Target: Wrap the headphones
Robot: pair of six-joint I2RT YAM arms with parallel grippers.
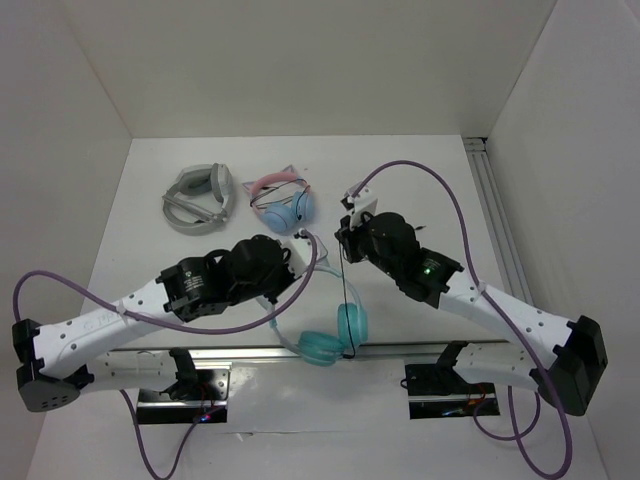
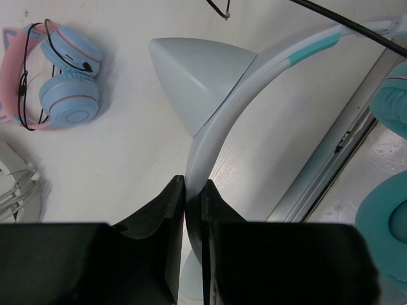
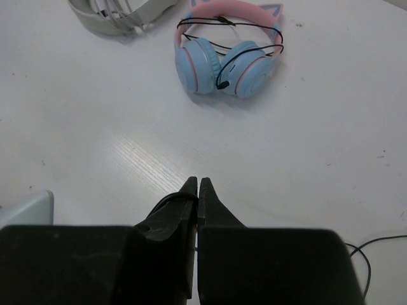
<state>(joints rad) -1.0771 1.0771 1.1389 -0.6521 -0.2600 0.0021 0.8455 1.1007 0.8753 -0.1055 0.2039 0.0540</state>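
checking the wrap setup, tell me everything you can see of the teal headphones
The teal headphones have two round padded ear cups on a thin, pale blue-white, plastic-looking headband with a teal inset and a pointed cat ear. The cups sit by the metal rail at the table's near edge. The left gripper is shut on the headband. A thin black cable runs straight from the cups up to the right gripper, which is shut on it.
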